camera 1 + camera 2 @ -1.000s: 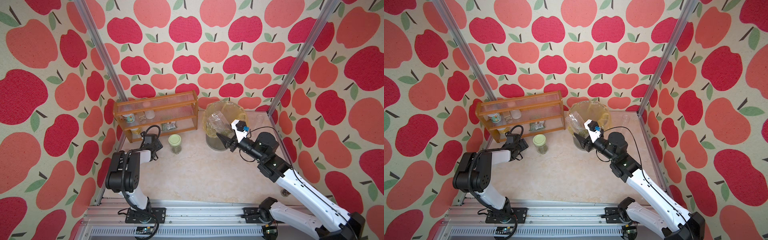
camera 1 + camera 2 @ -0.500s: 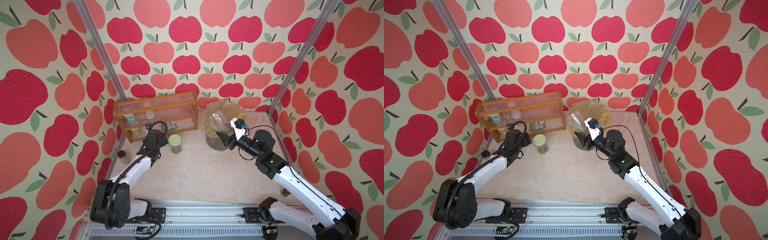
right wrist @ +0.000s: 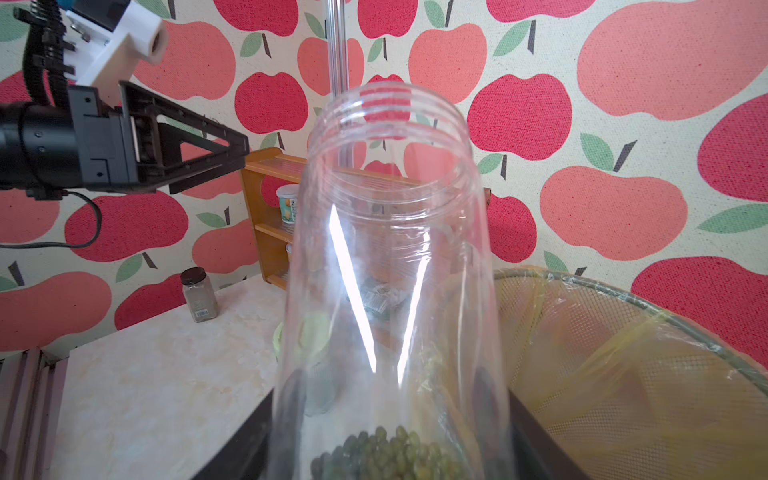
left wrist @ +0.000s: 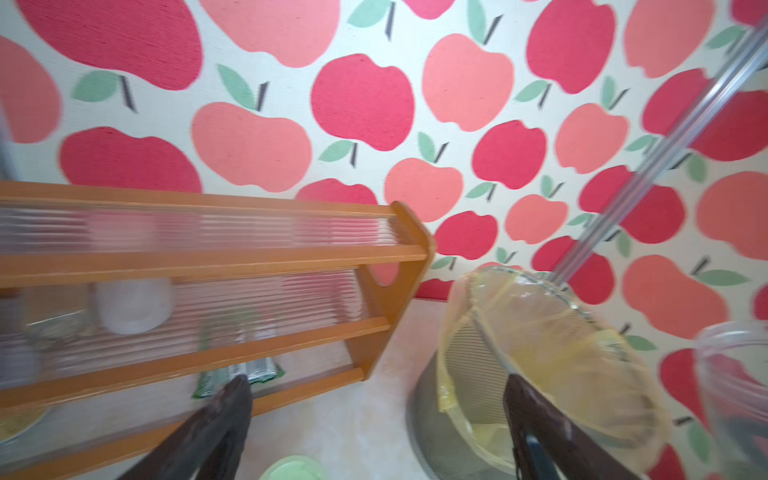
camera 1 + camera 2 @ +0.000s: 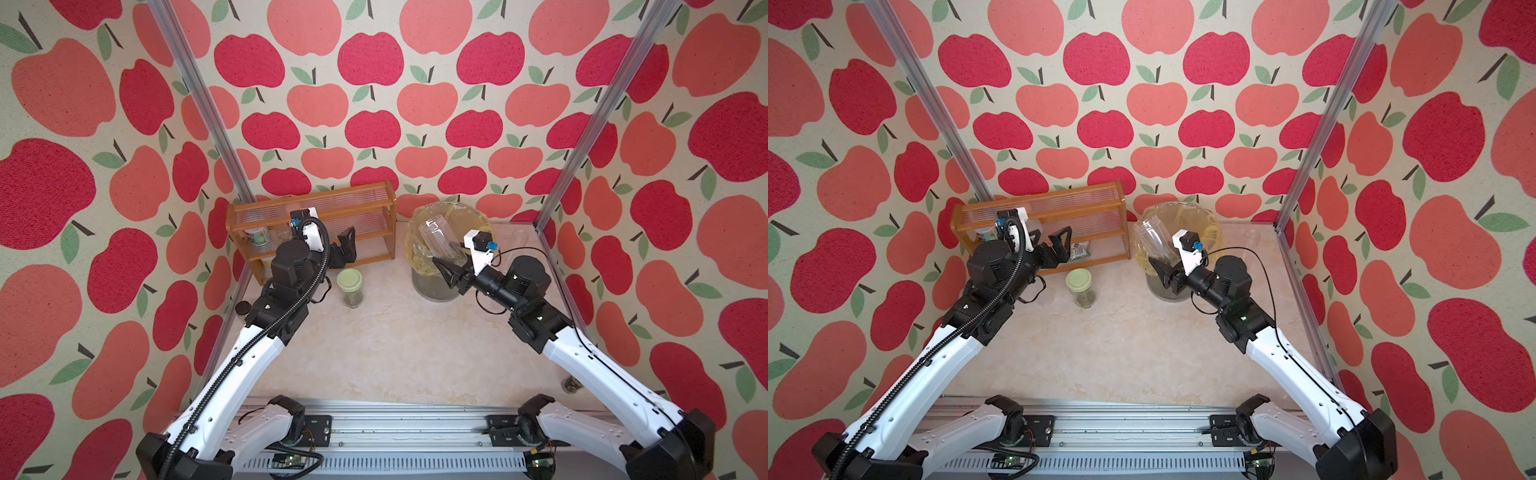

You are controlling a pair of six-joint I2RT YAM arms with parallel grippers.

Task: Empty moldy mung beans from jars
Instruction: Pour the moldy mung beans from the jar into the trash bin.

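Saw right gripper [image 5: 448, 272] clamped on open jar [image 3: 386, 249] by bin [image 5: 432, 291], left gripper [image 5: 345, 249] apart. Risked mung beans [image 3: 386, 453] spilling onto worktop [image 5: 395, 345] if tipped short.

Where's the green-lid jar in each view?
Top view: green-lid jar stands just in front of the rack.
Top view: same spot, in front of the rack.
Left wrist: only its lid, at the bottom edge.
Right wrist: mostly behind the held clear jar; lid edge shows beside it.
Shared landmark: the rack.
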